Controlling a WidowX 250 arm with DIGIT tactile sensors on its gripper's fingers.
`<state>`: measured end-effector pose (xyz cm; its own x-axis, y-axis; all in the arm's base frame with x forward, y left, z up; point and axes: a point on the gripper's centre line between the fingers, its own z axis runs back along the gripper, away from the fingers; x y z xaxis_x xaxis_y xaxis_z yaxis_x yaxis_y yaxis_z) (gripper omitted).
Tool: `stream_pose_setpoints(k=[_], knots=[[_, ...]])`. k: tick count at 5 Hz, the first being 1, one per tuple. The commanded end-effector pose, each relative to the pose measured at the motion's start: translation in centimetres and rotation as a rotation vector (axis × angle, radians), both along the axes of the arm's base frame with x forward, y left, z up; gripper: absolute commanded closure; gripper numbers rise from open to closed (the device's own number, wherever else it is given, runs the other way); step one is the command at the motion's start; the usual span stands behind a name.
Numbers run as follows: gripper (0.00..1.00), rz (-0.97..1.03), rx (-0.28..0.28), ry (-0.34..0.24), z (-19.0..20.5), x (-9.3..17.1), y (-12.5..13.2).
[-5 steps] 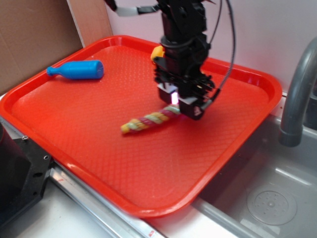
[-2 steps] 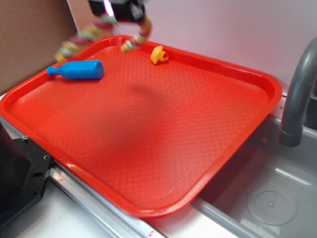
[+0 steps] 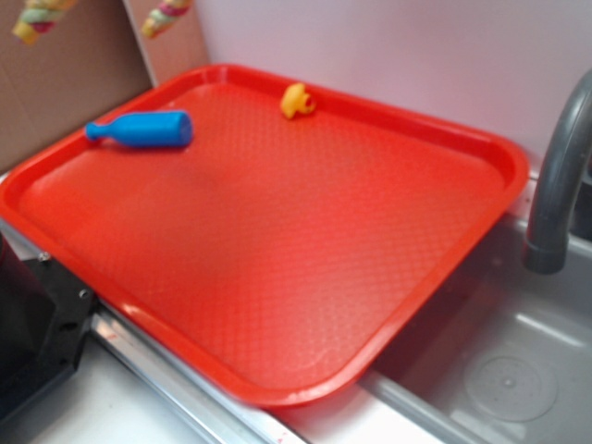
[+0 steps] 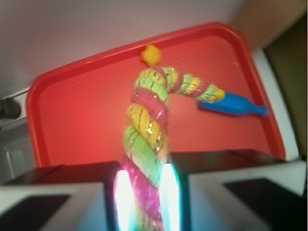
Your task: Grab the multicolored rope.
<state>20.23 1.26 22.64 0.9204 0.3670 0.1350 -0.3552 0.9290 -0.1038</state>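
Note:
My gripper (image 4: 144,199) is shut on the multicolored rope (image 4: 147,130), a twisted rope of yellow, pink-red and pale green strands pinched between the two glowing pads. It is lifted high above the red tray (image 4: 72,120). The rope rises from the jaws and its free end bends right. In the exterior view the gripper itself is out of frame; only the rope's two hanging ends show at the top left, one end (image 3: 37,18) and the other (image 3: 165,16), well above the tray (image 3: 416,277).
A blue bottle (image 3: 141,129) lies at the tray's far left and shows in the wrist view (image 4: 233,105). A small yellow duck (image 3: 296,100) sits near the back rim. A grey faucet (image 3: 555,185) and steel sink (image 3: 499,370) are on the right. Brown cardboard (image 3: 65,83) stands at the back left.
The gripper closed on the rope on the tray, then lifted it up and to the back left. The gripper has left the exterior view; only the rope's ends remain visible.

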Motion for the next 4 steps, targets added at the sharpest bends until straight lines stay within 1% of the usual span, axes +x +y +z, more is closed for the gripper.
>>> stream_pose_setpoints(k=[1, 3, 4], knots=[[1.00, 0.058, 0.007, -0.035, 1.2, 0.5, 1.1], [1.00, 0.048, 0.021, -0.023, 0.5, 1.4, 0.5], [1.00, 0.039, 0.020, -0.027, 0.3, 1.7, 0.3]])
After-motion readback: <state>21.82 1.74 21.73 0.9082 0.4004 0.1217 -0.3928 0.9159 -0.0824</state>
